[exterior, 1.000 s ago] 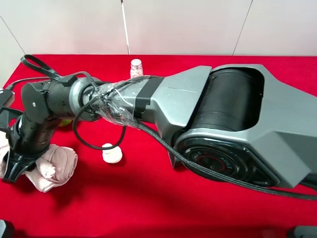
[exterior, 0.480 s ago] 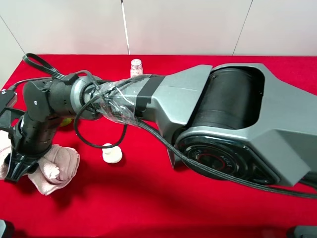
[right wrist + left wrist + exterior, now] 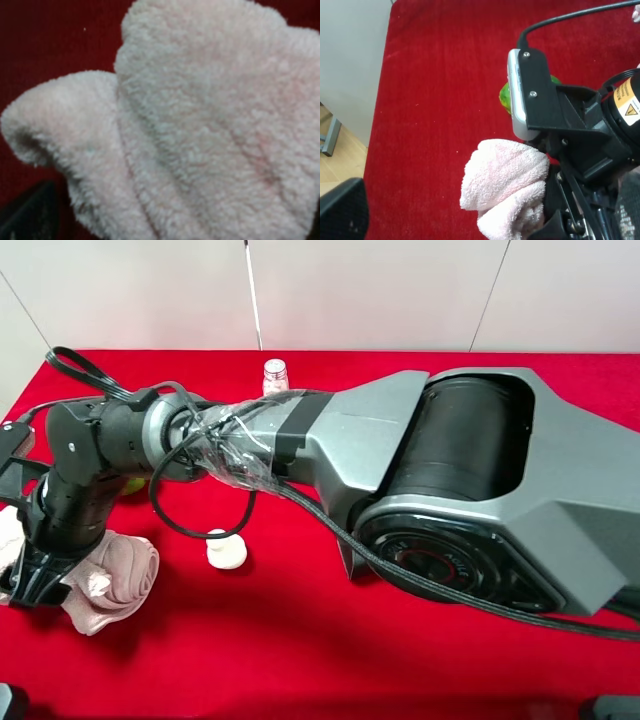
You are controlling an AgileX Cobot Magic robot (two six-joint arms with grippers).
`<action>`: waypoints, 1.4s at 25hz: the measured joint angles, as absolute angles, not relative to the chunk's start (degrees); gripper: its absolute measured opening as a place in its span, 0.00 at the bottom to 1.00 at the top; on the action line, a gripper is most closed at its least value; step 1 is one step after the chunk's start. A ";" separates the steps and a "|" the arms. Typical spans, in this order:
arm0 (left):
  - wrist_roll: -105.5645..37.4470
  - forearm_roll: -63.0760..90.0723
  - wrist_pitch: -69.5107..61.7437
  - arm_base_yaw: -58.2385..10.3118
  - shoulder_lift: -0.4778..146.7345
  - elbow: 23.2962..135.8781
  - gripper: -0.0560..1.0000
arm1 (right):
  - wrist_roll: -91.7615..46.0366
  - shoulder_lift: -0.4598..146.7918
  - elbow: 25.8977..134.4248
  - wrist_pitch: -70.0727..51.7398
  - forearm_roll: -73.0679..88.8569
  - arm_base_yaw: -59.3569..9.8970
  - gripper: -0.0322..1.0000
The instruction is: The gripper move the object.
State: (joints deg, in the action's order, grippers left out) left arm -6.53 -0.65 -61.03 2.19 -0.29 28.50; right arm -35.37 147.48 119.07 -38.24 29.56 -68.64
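**Exterior high view.** A red worktop carries the scene. The large grey arm extends from the right, across the middle, to the near left part of the worktop. Black cables loop under its wrist. The right claw is closed over the middle of the pink towel. One fluffy lobe bulges on the claw's right side, and a smaller pale lobe shows at the left edge of the view. The towel sits low over the worktop; whether it touches the cloth cannot be told. A small white cap-like piece stands near the towel but apart from it. A small bottle stands near the far edge.

**Left wrist view.** The pink towel bulges beside the black bracket on the other arm's wrist, pressed against the mechanism below it. A lime lies on the worktop behind the bracket. It is mostly hidden, near the towel but apart from it. The left claw cannot be made out, so it cannot be told whether it is open or closed.

**Right wrist view.** The pink towel nearly fills the view, folded into thick lobes, with red worktop behind it. The pile hides most of the claw's fingers. Only a dark blurred edge shows at one corner.
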 joint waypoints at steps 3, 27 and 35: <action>-6.53 -0.65 -61.03 2.19 -0.29 28.50 0.98 | -35.19 147.28 119.07 -39.63 29.50 -68.64 0.70; -6.53 -0.65 -61.03 2.19 -0.29 28.50 0.98 | -24.83 134.50 119.75 -66.99 3.09 -60.08 0.70; -6.53 -0.65 -61.03 2.19 -0.29 28.50 0.98 | -24.79 132.08 119.75 -70.02 -2.96 -56.04 0.70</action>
State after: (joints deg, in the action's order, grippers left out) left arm -6.53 -0.65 -61.03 2.19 -0.29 28.50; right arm -24.79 132.08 119.75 -70.02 -2.96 -56.04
